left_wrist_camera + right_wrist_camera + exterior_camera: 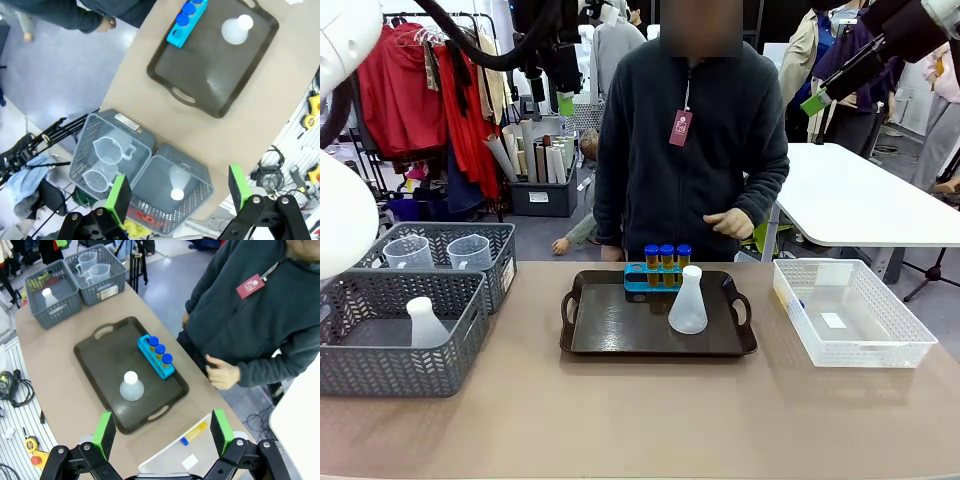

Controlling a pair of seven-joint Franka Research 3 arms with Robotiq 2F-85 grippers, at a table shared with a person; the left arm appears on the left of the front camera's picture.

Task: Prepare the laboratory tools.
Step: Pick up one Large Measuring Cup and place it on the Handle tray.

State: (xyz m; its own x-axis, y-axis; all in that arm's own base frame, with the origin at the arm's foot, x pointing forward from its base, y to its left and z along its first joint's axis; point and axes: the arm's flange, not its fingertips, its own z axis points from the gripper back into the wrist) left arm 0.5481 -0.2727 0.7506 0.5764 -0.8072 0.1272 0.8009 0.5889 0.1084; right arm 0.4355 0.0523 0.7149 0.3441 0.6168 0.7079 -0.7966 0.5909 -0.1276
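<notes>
Left gripper (179, 195): jaws wide open, empty, high over grey baskets (82, 165). Beakers (111, 150) at 10 o'clock from jaws; spare flask (177, 180) straight below.
Centre: tray (620, 325) holds rack (638, 272) with three tubes (667, 255); flask (688, 302) upright, 5 o'clock of rack.
Right gripper (163, 432): open, empty. Fourth tube (194, 433) lies flat in white basket (910, 345) under jaws, axis 2–8 o'clock. Right arm nearer. Table (620, 420) bare around tray.
</notes>
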